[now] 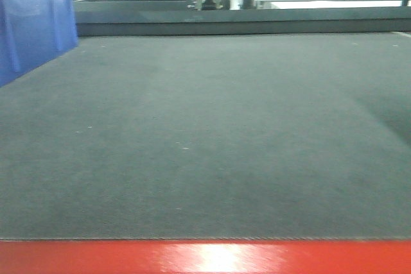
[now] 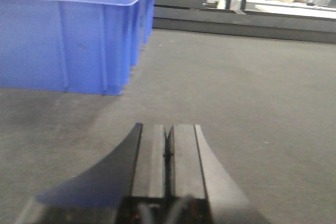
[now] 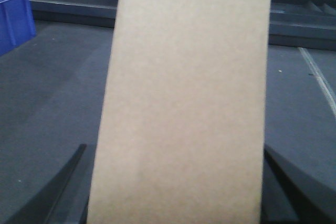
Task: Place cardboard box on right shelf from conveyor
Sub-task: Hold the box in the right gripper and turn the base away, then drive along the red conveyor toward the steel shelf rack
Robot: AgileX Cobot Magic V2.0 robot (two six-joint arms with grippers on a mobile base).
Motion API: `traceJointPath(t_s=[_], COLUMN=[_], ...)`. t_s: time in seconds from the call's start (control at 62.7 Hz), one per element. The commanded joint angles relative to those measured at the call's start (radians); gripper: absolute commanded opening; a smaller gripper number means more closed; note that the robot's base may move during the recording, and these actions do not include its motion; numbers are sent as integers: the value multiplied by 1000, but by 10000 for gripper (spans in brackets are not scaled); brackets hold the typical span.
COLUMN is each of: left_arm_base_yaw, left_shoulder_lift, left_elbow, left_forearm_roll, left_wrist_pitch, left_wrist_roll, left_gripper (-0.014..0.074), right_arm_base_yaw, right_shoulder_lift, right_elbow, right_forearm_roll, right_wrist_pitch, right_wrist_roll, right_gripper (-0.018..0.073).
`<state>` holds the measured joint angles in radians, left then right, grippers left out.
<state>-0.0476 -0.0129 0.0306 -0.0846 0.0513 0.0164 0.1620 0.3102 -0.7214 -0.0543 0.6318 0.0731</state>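
From the front we look low across a wide, dark-grey textured belt (image 1: 205, 133) with a glossy red edge (image 1: 205, 258) along its near side. A blue plastic bin (image 1: 32, 30) stands on the belt at the far left. Beyond the belt's far side we make out dark frames and a bright, blurred workshop, too soft to read in detail.

The left wrist view shows the left pincer (image 2: 168, 150) low in the picture, just above the belt. Its two flat dark fingers (image 2: 149, 156) are pressed together with only a thin seam between them, and they hold nothing. The blue bin sits ahead and to the left of it, well apart. Its ribbed wall is lit and its open rim is pale.

The right wrist view is mostly filled by the box (image 3: 184, 108) — a plain tan carton, narrow and tall, with smooth unprinted sides. It leans slightly and runs out of the picture at top and bottom. The right pincer (image 3: 173, 150) is clamped on it. We see one dark finger (image 3: 63, 187) at the box's lower left edge and another at its lower right, each against the cardboard. The belt spreads out behind the box, and a corner of the blue bin shows at the far left. We cannot tell whether the box's lower end touches the belt — that end is out of view.
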Motion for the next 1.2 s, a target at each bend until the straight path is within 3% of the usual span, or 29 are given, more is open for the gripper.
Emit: traceJointPath(t_s=[0.0,1.18], left_arm_base_yaw=[2,26], left_shoulder_lift=[-11,-11], left_elbow=[-4,-4], left_forearm_roll=[-7,-7], left_wrist_pitch=[-91,-91], left_wrist_roll=[-5,-5], left_gripper=[-119,-119], right_arm_base_yaw=[-7,-7], right_shoulder_lift=[11,11], right_elbow=[-29,-29], right_forearm_roll=[-12,-12], right_wrist_pitch=[-100,-100], right_wrist_roll=[-7,-7], right_gripper=[149,149])
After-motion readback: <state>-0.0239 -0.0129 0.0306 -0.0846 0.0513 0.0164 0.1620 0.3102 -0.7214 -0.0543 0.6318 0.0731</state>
